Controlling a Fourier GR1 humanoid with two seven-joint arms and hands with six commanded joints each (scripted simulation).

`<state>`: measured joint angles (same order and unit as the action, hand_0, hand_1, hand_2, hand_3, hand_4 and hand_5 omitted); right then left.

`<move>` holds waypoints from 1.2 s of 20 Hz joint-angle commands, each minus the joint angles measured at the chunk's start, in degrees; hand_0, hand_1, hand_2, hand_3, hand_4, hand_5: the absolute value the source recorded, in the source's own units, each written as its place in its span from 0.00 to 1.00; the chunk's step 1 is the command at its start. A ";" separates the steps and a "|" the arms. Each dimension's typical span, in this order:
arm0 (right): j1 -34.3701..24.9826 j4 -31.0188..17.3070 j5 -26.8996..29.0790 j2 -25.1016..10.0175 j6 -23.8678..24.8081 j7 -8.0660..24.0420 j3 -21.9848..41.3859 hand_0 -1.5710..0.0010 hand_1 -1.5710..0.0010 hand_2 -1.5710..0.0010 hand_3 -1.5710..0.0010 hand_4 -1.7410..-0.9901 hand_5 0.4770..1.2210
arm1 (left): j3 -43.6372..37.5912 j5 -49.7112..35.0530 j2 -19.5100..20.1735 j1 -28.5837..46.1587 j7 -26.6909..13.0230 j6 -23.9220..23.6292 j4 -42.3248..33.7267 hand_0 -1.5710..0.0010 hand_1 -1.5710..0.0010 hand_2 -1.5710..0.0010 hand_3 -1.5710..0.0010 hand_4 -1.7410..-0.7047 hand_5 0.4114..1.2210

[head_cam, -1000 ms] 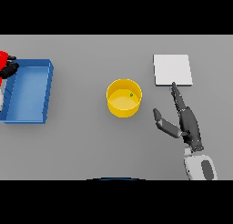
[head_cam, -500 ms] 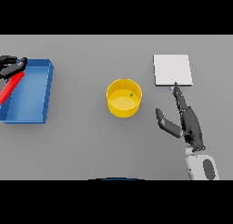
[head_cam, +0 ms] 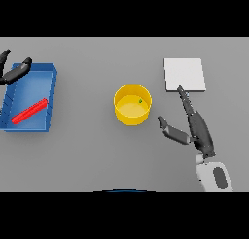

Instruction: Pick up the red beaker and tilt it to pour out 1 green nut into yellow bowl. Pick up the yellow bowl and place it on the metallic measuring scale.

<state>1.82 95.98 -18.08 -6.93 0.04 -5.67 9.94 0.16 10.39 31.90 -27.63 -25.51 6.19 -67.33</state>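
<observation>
The red beaker (head_cam: 29, 111) lies on its side inside the blue tray (head_cam: 48, 97) at the left. My left hand (head_cam: 14, 72) hovers open over the tray's far left corner, apart from the beaker. The yellow bowl (head_cam: 132, 104) stands at the table's middle with one green nut (head_cam: 140, 101) inside. My right hand (head_cam: 194, 126) is open just right of the bowl, thumb pointing toward it without touching. Its fingertips reach the near edge of the metallic measuring scale (head_cam: 184, 74), a flat pale square at the back right.
The blue tray's walls surround the beaker at the table's left edge. Grey table surface (head_cam: 97, 155) stretches in front of the bowl and between the bowl and the tray.
The red beaker has left my left hand and dropped flat into the blue tray. My left hand opened and stayed over the tray's far left corner. The right hand barely moved.
</observation>
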 commanded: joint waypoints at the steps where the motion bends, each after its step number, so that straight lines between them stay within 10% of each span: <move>1: -0.60 0.09 -0.77 -1.13 -1.56 -0.85 1.06 1.00 1.00 1.00 1.00 0.88 0.25 | -0.43 -0.74 -0.22 -0.06 -0.09 0.08 -0.32 0.98 0.98 0.98 0.98 0.92 0.30; 5: -7.73 -2.28 -10.43 -8.34 -5.44 3.25 5.36 1.00 1.00 1.00 1.00 0.82 0.22 | -0.20 -1.16 -1.79 0.00 -0.30 -0.65 -0.95 0.99 0.99 0.99 0.99 0.91 0.32; 12: -20.82 -7.37 -22.84 -16.39 -13.85 -1.70 15.20 1.00 1.00 1.00 1.00 0.77 0.22 | -0.32 -1.46 -1.61 1.29 -0.82 -0.30 -2.05 1.00 1.00 1.00 1.00 0.90 0.34; 24: -36.12 -24.27 -30.88 -14.29 -21.41 -7.00 26.10 1.00 1.00 1.00 1.00 0.77 0.25 | -1.05 -1.90 -0.73 1.10 -0.84 0.58 -1.78 1.00 1.00 1.00 1.00 0.90 0.36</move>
<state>-34.28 71.71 -48.97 -21.18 -21.35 -12.59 36.06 -0.91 8.51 31.19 -26.55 -26.40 6.73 -69.12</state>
